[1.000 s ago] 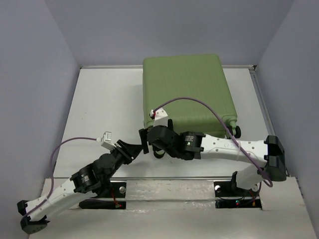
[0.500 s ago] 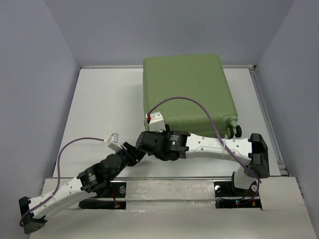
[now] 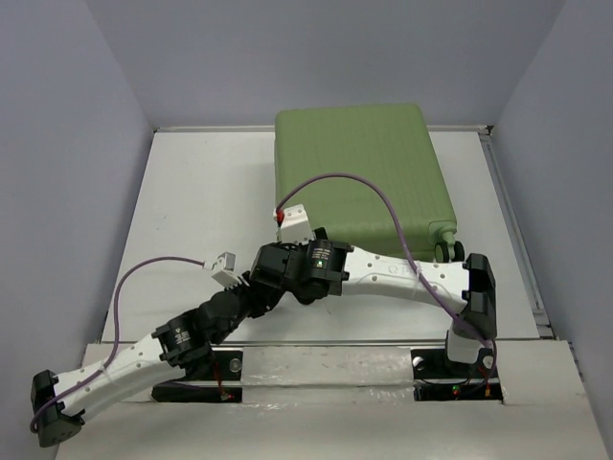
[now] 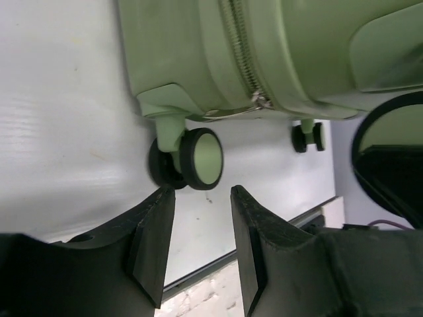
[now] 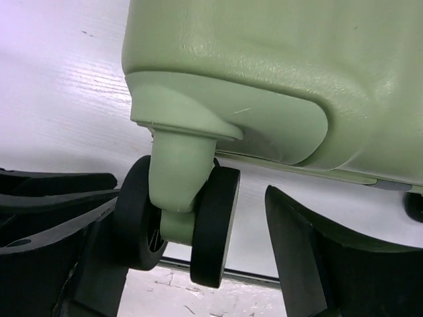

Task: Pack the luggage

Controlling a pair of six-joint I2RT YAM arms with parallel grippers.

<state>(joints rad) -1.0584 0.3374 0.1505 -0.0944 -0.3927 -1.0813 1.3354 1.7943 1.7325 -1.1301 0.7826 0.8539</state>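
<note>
Light-green ribbed hard-shell suitcase (image 3: 359, 172) lies shut, flat on white worktop (image 3: 201, 211). Right end effector (image 5: 192, 218) is at suitcase's near-left black caster wheel (image 5: 215, 224), jaws apart astride it, unclamped. Left end effector (image 4: 200, 198) just beside, part-open, empty. Packing not begun; lid needs opening.

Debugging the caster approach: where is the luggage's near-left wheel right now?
The wheel sits at the luggage's near-left corner. Right wrist view: between the right fingers; left wrist view: just beyond the left fingers.
</note>
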